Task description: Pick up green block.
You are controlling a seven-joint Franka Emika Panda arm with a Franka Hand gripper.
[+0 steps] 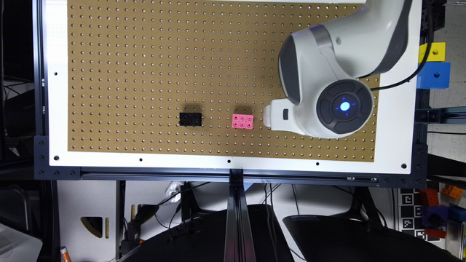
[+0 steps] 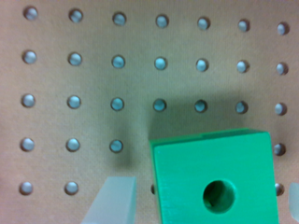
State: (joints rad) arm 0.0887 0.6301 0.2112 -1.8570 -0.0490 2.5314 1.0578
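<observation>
Green block [image 2: 215, 179] between fingers [image 2: 112, 200] of gripper [image 2: 201, 205]; jaws wide, not gripping.

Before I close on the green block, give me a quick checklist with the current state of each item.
1. Green block between the fingers: ok. One fingertip is on one side, and a sliver of the other is at the opposite side.
2. Gripper open: ok, with a gap between the near fingertip and the block.
3. Block centred in the gap: cannot tell, the far finger is mostly cut off.
4. Fingers low enough on the block: cannot tell from the wrist view.
5. Pink brick and black brick away from the gripper: ok, both lie on the pegboard toward the exterior view's left.
</observation>
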